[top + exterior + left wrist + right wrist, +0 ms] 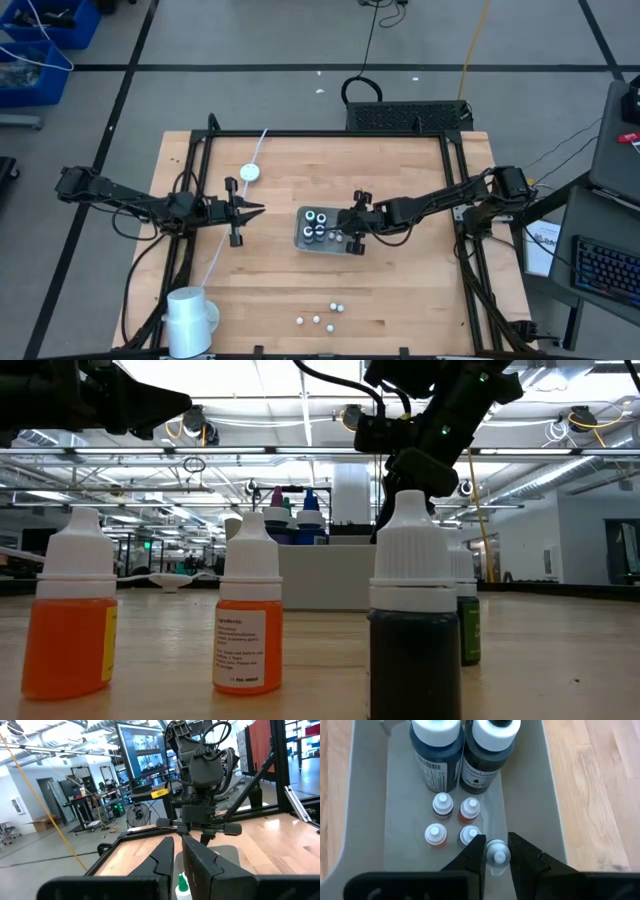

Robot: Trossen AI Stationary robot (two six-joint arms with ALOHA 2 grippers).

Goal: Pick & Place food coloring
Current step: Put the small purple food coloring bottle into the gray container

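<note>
Right hand point(496, 854), fingers narrowed around a small white-capped food coloring bottle point(497, 853), holds it upright directly over the grey tray point(550, 810), beside four small bottles there; left hand point(250, 210) waits well left, fingers nearly closed, empty.

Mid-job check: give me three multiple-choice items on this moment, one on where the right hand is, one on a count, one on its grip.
1. Where is the right hand? A over the grey tray; B at the table's front edge; C off the table.
2. How many small bottles stand loose on the table, outside the tray? A two; B five; C six.
3. The right hand is: A open and empty; B closed on a small bottle; C closed on nothing.

1 A: tray walls show around it.
2 B: five stand near the front edge.
3 B: its fingers pinch the white cap.
The left hand waits beside the tray.
</note>
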